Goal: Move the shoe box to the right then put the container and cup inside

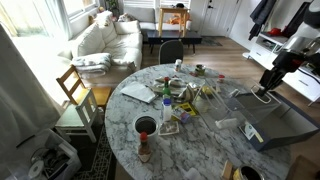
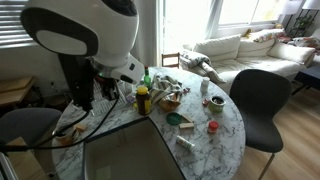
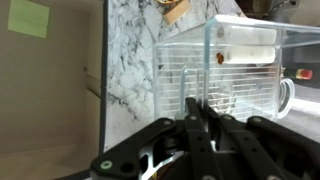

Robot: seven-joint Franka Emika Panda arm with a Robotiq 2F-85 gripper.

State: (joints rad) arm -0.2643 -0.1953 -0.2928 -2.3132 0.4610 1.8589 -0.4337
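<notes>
Gripper: in the wrist view we see the gripper (image 3: 201, 106) with its fingers drawn together, almost touching, right at the near wall of the container (image 3: 245, 72). They pinch that wall.
Container: clear plastic, held above the marble table (image 3: 130, 45) just beside the shoe box (image 3: 50, 110), not yet inside.
Shoe box: open, at the table's edge under the arm in both exterior views (image 1: 282, 125) (image 2: 130, 152).
Cup: we cannot pick it out with certainty.
Risk, grip: we judge that a pinch on a thin, smooth wall could slip, tilting or dropping the container.
Risk, transfer: carried low, the container could catch the box rim and shove the box toward the edge.
Nearby: a green note (image 3: 28, 18) lies in the box. A yellow bottle (image 2: 143, 98), a red lid (image 2: 212, 127) and other clutter crowd the middle of the table.
In the way: only the box wall stands between container and box.
</notes>
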